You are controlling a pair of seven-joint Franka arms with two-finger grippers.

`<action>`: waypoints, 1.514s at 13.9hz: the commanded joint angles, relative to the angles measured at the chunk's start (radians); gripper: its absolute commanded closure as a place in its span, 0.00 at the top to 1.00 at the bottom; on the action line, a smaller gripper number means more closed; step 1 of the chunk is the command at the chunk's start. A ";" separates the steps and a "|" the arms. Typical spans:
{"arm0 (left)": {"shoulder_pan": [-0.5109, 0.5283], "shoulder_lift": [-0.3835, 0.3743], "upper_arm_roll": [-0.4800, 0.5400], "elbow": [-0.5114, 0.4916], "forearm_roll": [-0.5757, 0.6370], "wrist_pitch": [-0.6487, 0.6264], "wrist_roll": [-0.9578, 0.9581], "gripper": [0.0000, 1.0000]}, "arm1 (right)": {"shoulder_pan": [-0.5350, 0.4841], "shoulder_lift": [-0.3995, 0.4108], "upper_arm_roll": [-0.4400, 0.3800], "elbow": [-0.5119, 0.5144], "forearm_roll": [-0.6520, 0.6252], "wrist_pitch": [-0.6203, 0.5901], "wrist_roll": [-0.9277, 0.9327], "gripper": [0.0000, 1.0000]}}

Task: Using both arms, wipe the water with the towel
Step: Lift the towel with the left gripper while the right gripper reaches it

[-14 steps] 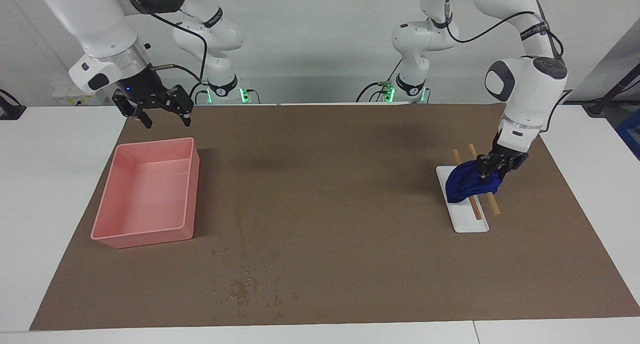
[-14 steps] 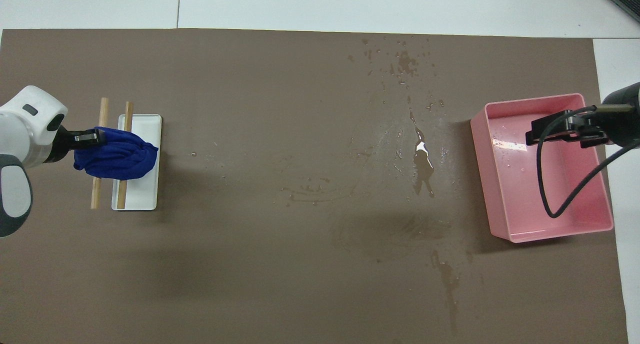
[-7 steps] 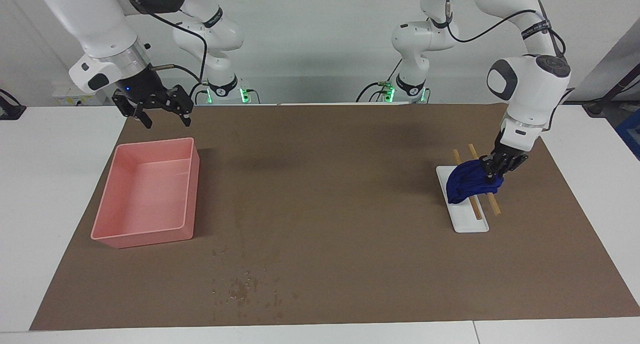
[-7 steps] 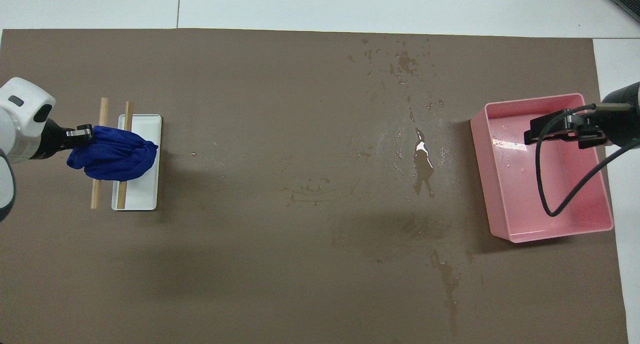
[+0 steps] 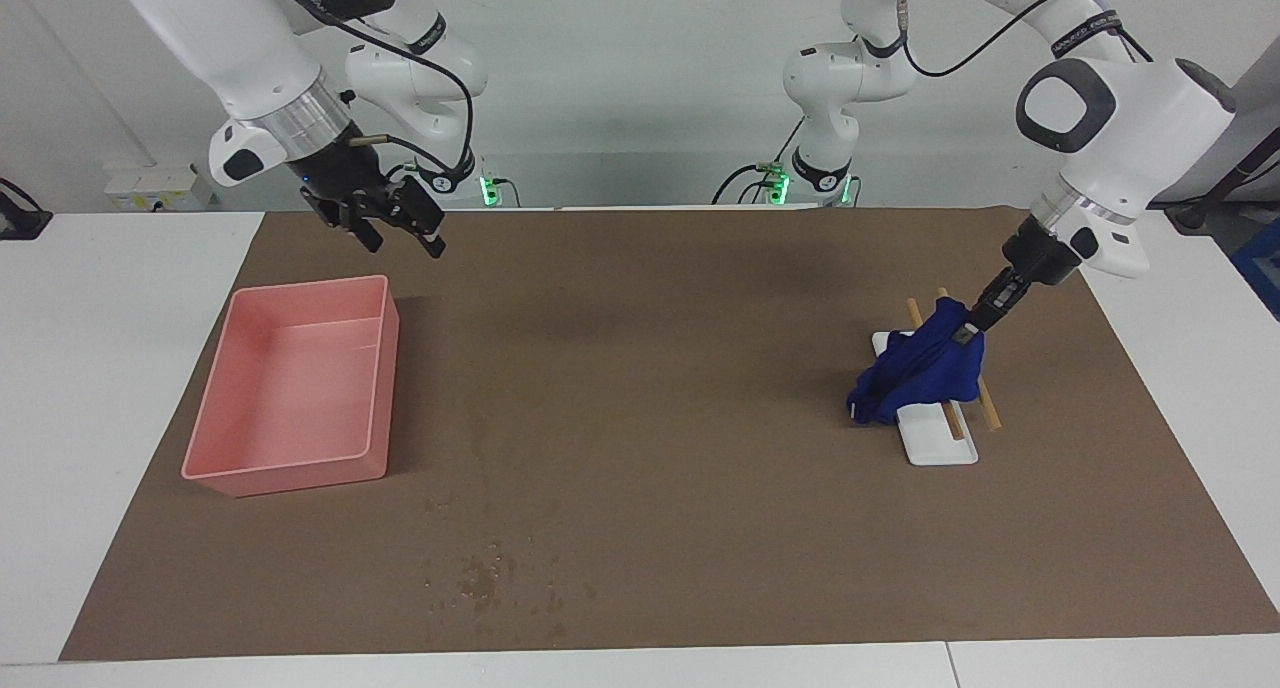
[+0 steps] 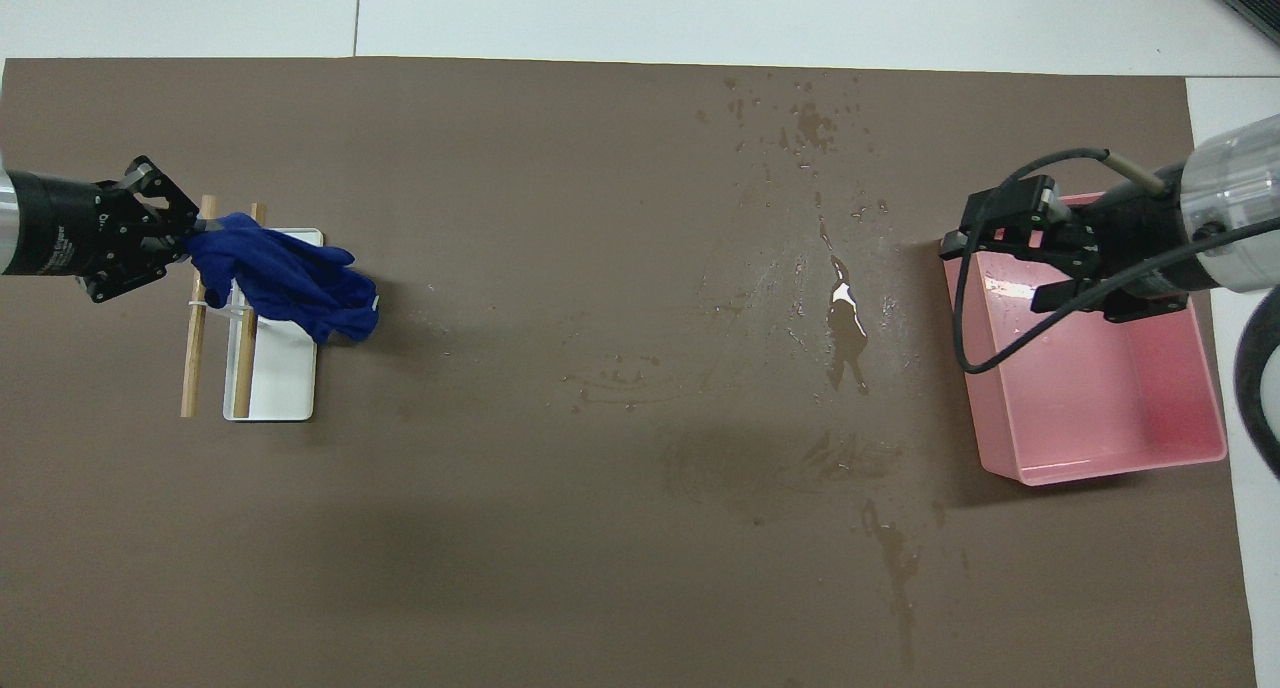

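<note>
My left gripper point(image 5: 968, 330) is shut on one corner of the blue towel point(image 5: 915, 373) and holds it lifted. The towel hangs over the white tray point(image 5: 940, 443) and two wooden sticks point(image 5: 988, 408), its low end draped off the tray's edge. In the overhead view the left gripper point(image 6: 195, 233) holds the towel point(image 6: 290, 278) stretched toward the table's middle. Spilled water point(image 6: 845, 328) lies on the brown mat between the towel and the pink bin, with drops point(image 5: 480, 573) farther from the robots. My right gripper point(image 5: 403, 240) is open and empty, in the air by the bin's edge point(image 6: 1000, 268).
The pink bin point(image 5: 290, 388) stands at the right arm's end of the mat and shows in the overhead view point(image 6: 1100, 408) too. The white tray point(image 6: 285, 378) with the sticks point(image 6: 190, 358) lies at the left arm's end. The brown mat point(image 5: 650, 368) covers most of the table.
My left gripper has risen and tilted, pulling the towel up and toward the table's middle. My right gripper has moved toward the table's middle.
</note>
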 commanded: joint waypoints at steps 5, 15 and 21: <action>-0.026 -0.118 -0.155 -0.002 -0.186 -0.004 -0.554 0.00 | 0.179 -0.041 0.001 -0.168 0.269 0.436 0.542 1.00; -0.032 -0.131 -0.466 -0.045 -0.213 0.298 -0.854 0.00 | 0.369 -0.006 0.001 -0.276 0.375 0.694 0.691 1.00; -0.112 -0.177 -0.492 -0.164 -0.213 0.507 -0.866 0.00 | 0.383 0.008 0.001 -0.279 0.376 0.702 0.708 1.00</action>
